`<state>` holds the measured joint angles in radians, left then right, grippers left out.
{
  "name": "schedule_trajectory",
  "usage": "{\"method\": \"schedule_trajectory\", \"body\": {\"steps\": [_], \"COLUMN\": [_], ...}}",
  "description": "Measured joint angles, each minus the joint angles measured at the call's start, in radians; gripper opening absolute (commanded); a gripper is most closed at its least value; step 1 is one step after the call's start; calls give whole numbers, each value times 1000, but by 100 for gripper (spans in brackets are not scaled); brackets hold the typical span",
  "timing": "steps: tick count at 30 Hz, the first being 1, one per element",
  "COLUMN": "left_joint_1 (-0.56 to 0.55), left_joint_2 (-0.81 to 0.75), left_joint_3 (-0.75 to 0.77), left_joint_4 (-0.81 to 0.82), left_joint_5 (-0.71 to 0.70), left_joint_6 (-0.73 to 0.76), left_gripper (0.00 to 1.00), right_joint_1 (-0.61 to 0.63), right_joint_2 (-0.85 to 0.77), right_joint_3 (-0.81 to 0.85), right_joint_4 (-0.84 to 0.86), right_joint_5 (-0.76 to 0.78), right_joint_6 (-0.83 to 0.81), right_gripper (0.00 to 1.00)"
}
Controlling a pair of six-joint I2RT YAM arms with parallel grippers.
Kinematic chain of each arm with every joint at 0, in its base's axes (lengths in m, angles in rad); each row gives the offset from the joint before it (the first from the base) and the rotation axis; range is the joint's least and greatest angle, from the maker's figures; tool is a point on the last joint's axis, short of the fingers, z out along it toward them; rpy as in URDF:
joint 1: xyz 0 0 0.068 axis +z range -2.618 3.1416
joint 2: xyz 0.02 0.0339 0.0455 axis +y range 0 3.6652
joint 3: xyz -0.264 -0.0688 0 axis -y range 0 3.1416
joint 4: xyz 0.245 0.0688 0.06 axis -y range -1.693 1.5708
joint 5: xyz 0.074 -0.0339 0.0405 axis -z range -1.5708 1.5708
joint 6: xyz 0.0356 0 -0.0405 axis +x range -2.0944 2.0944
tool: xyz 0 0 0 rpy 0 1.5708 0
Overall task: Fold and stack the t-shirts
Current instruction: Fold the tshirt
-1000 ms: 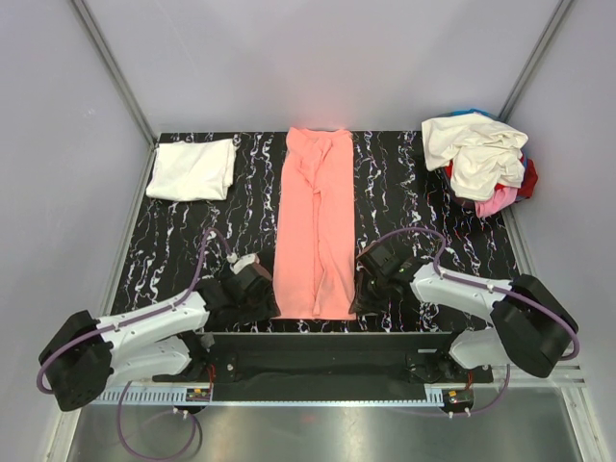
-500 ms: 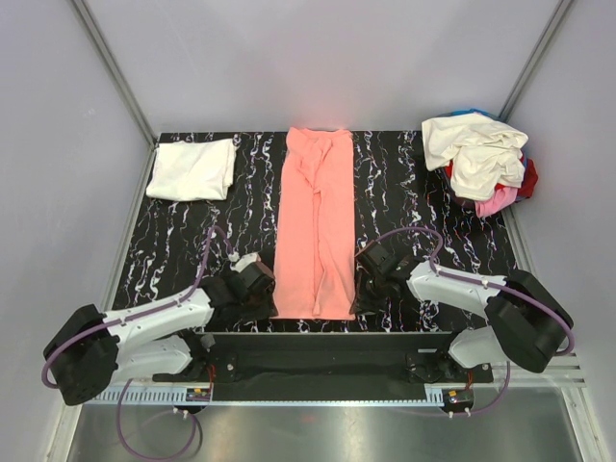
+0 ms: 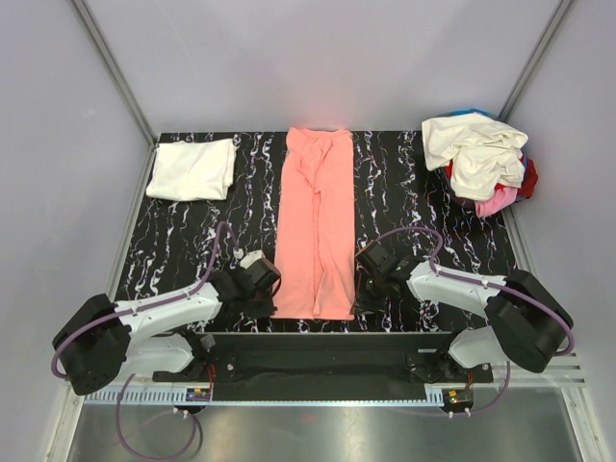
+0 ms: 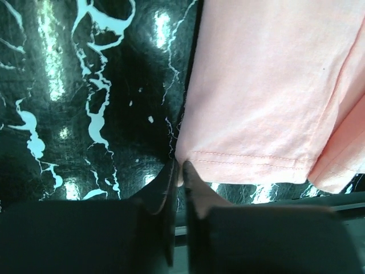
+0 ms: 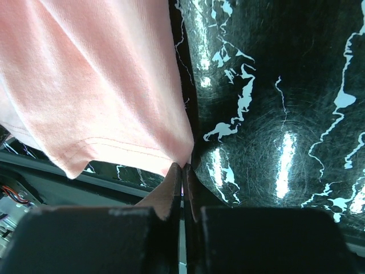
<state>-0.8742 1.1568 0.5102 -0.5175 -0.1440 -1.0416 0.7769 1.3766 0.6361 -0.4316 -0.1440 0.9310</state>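
On the t-shirt (image 3: pixel 316 221), left tool (image 4: pixel 181 171) and right tool (image 5: pixel 183 171) seem clamped.

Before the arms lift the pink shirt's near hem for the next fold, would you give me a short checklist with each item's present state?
1. The left gripper is shut on the salmon-pink shirt at its near-left hem corner: ok.
2. The right gripper is shut on the near-right corner: ok.
3. Bite depth: only the corner tips are pinched; cannot tell.
4. Shirt lies flat in one long strip: ok.
5. The white shirt and the unfolded pile lie apart from it: ok.
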Motion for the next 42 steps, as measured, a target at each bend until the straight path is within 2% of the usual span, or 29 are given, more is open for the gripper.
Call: {"method": "schedule_trajectory", "body": {"steps": [9, 15, 20, 25, 28, 31, 36, 42], "left_joint_1": [-19, -182, -327, -373, -367, -326, -195, -7], "left_joint_2": [-11, -122, -121, -109, -120, -135, -140, -97], "left_joint_3": [11, 16, 68, 155, 212, 267, 320, 398], "left_joint_4": [-7, -35, -85, -154, -207, -257, -275, -285], "left_joint_5": [-3, -23, -34, -56, -91, -106, -106, -79], "left_joint_6": [7, -69, -143, -173, -174, -154, -88, 31], "left_gripper": [0, 0, 0, 0, 0, 0, 0, 0], "right_joint_1": [0, 0, 0, 0, 0, 0, -19, -146], "right_joint_2": [-31, -213, -417, -503, -494, -430, -261, -71], "right_joint_3": [-2, -47, -118, -122, -80, 31, 249, 452], "right_joint_4": [-6, -46, -123, -203, -259, -307, -327, -336], "right_joint_5": [-2, -14, -45, -55, -31, 11, 60, 74], "right_joint_6": [1, 8, 29, 39, 33, 8, -70, -191], "right_gripper": [0, 0, 0, 0, 0, 0, 0, 0]}}
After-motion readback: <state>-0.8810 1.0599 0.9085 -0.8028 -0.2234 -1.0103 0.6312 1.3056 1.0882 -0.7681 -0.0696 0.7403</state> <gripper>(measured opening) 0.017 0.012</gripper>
